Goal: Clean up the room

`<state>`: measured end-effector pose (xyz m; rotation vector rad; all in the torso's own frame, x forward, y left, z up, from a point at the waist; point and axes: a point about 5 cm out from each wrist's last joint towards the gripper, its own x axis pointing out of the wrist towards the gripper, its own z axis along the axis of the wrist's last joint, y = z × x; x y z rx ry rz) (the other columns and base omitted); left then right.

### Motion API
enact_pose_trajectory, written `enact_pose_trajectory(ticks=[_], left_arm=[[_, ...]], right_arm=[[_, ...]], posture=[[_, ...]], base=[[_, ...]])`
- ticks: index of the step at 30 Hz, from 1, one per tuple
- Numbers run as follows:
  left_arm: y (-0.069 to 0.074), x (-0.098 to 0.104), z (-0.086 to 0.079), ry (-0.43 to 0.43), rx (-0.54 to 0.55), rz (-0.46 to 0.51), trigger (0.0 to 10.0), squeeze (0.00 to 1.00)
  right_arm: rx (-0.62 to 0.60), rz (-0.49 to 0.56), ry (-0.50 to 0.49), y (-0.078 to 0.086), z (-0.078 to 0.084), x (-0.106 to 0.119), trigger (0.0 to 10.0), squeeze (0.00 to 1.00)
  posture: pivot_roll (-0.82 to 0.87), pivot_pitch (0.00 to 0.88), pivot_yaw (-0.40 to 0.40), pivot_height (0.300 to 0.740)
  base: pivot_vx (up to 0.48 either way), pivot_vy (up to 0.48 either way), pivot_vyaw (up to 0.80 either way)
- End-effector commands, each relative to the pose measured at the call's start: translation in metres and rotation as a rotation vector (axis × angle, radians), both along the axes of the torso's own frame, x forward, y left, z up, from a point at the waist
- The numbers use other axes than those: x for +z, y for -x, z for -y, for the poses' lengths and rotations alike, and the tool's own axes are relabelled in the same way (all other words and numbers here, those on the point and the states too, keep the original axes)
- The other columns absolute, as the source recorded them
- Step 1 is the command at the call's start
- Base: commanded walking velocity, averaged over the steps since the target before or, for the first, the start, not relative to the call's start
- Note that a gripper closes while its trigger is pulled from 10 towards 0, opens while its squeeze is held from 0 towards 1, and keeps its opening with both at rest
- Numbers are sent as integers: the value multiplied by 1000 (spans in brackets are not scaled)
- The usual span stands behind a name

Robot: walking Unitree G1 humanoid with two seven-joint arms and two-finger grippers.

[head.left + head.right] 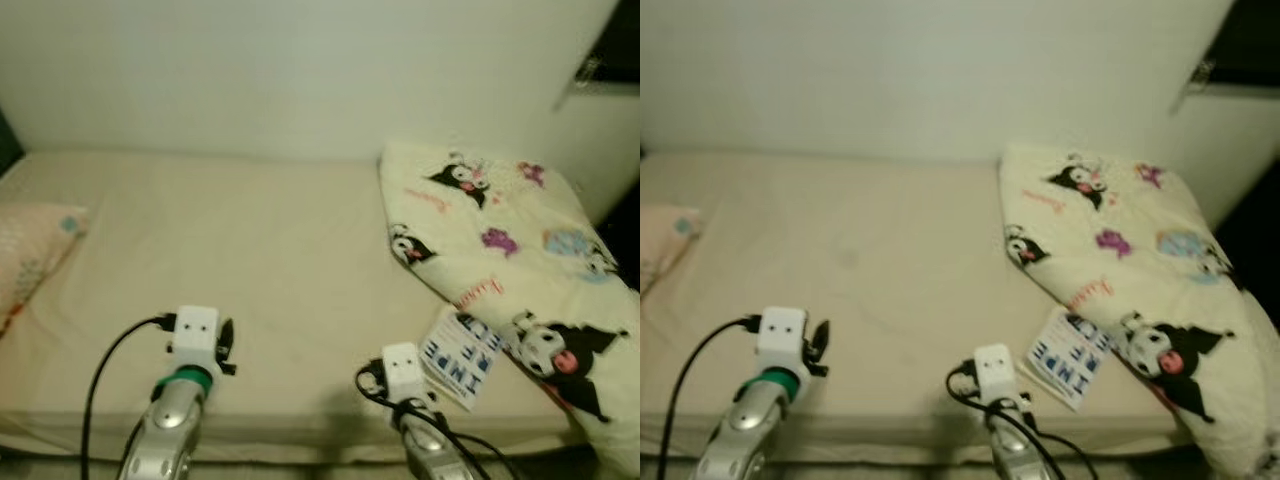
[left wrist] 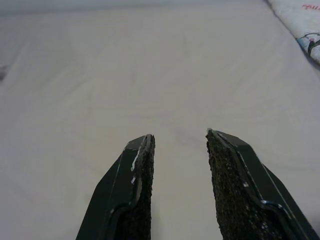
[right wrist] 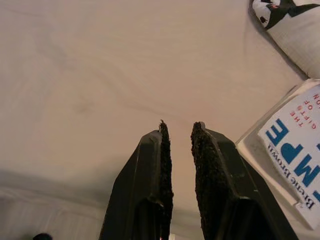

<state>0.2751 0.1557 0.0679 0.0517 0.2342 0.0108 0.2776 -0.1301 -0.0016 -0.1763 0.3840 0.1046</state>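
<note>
A book [image 1: 460, 358] with a white cover and big blue letters lies on the beige bed sheet [image 1: 260, 250] near the front edge, partly tucked under a cream quilt [image 1: 500, 230] printed with cartoon figures. My right gripper [image 3: 177, 125] hovers over the sheet just left of the book [image 3: 295, 155], its fingers a narrow gap apart with nothing between them. Further left, my left gripper [image 2: 180, 137] is held over bare sheet, open and holding nothing. Both arms reach in from the bed's front edge.
A pink patterned pillow [image 1: 35, 260] lies at the bed's left edge. A pale wall [image 1: 300, 70] runs behind the bed. A dark gap [image 1: 628, 225] lies to the right of the quilt. The bed's front edge [image 1: 300, 440] lies just below my wrists.
</note>
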Motion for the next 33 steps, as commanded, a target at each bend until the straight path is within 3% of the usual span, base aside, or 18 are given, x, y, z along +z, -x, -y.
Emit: enact_pose_trajectory(ticks=[1, 28, 33], left_arm=[[2, -3, 3, 3, -10, -13, 10000, 0], [2, -3, 2, 6, -5, -10, 10000, 0], [2, -4, 1, 41, 16, -22, 10000, 0]], right_arm=[[-22, -12, 5, 3, 7, -3, 10000, 0], [-26, -11, 9, 2, 5, -3, 10000, 0], [-26, -13, 11, 2, 6, -3, 10000, 0]], posture=[[106, 0, 42, 740], [115, 0, 39, 740], [116, 0, 39, 740]], base=[[0, -307, 0], [0, -347, 0], [0, -266, 0]])
